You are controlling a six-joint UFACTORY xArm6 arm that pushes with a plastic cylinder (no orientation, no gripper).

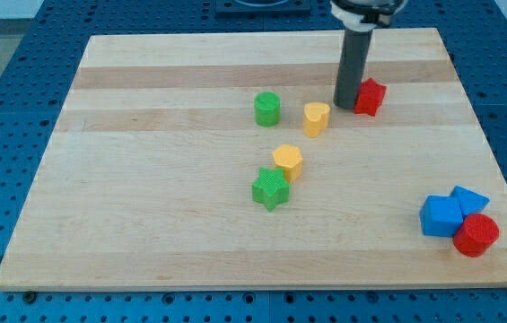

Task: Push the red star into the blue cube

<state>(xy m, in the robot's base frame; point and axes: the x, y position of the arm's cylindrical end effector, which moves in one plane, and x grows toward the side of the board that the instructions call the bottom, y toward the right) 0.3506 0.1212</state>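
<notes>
The red star [371, 96] lies on the wooden board [145, 224] near the view's top right. My tip [345, 104] stands right against the star's left side, touching or nearly touching it. The blue cube [440, 216] sits at the view's bottom right, far below the star and a little to its right. A blue triangular block [469, 200] touches the cube's upper right, and a red cylinder [476, 235] touches its lower right.
A yellow block [316, 117] lies just left of my tip. A green cylinder [266, 109] is further left. A yellow hexagon [288, 161] and a green star [270, 188] sit together near the board's middle.
</notes>
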